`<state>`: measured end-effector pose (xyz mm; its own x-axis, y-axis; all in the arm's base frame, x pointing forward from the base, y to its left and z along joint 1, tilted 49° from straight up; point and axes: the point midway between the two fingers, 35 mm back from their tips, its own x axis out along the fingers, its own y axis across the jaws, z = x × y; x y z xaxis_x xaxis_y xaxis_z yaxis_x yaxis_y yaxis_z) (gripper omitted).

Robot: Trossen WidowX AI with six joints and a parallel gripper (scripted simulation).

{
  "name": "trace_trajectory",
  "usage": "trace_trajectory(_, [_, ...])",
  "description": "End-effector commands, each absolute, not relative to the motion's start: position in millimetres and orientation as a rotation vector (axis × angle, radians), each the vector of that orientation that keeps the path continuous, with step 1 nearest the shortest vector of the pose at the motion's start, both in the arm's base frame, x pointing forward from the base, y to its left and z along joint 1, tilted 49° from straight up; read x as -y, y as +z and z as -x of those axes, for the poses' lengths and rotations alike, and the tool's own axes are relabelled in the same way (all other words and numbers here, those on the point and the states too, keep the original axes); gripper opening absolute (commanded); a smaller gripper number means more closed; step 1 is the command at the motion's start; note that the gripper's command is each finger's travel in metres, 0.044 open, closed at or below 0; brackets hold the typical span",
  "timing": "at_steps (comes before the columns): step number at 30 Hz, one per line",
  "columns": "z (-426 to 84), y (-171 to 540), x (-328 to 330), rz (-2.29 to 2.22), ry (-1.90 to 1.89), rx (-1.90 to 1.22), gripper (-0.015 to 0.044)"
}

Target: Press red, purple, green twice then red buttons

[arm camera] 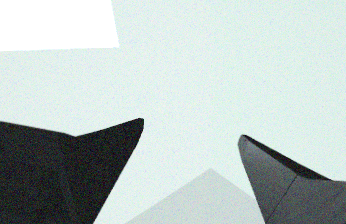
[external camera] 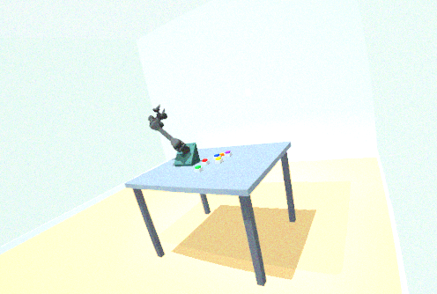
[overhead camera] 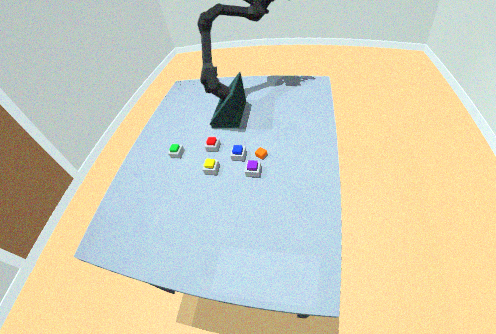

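Two dark fingers fill the lower corners of the wrist view, and we see them set wide apart with only pale wall between them; the gripper [arm camera: 191,135] is spread and holds nothing. We note that it points up and away from the table [overhead camera: 231,240], so no button appears in the wrist view.

From the exterior view we find the arm [external camera: 166,134] folded back and raised above its green base [external camera: 187,156], with the gripper at the top, well apart from the button cluster.

On the top view we locate the task's buttons ahead of the base, each on a white housing:
- red button [overhead camera: 211,141]: nearest the base, directly in front of it.
- green button [overhead camera: 175,148]: alone at the left end of the group.
- purple button [overhead camera: 252,165]: at the right, in the row farther from the base.

We also record a blue button [overhead camera: 237,149] between the red one and an orange block [overhead camera: 261,153], and a yellow button [overhead camera: 209,163] in the farther row, level with the purple one. The orange block sits just beside the purple and blue buttons; we cannot tell whether it touches either housing. All buttons stand raised.
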<state>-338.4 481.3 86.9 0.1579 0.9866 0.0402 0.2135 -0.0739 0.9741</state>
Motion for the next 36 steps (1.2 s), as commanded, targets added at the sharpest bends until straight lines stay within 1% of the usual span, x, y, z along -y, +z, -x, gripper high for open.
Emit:
trace_trajectory(1, [336.4, 86.6, -482.5, -1.477, 1.022, -1.217, 0.0400])
trace_trajectory(3, [320.5, 84.6, -492.1, -1.438, 1.014, -1.171, 0.0400])
trace_trajectory(6, [264.5, 77.2, -518.9, -1.304, 0.973, -1.033, 0.0400])
trace_trajectory(10, [209.8, 69.8, -536.6, -1.176, 0.917, -0.923, 0.0400])
trace_trajectory(14, [128.2, 59.1, -548.6, -1.001, 0.801, -0.803, 0.0400])
trace_trajectory(19, [28.7, 46.1, -540.7, -0.785, 0.637, -0.701, 0.0400])
trace_trajectory(23, [-46.5, 36.5, -517.0, -0.613, 0.495, -0.653, 0.0400])
trace_trajectory(27, [-114.8, 28.0, -479.2, -0.444, 0.344, -0.634, 0.0400])
trace_trajectory(32, [-187.0, 19.9, -413.4, -0.234, 0.146, -0.651, 0.0400])
trace_trajectory(36, [-231.0, 16.1, -348.3, -0.071, -0.018, -0.699, 0.0400])
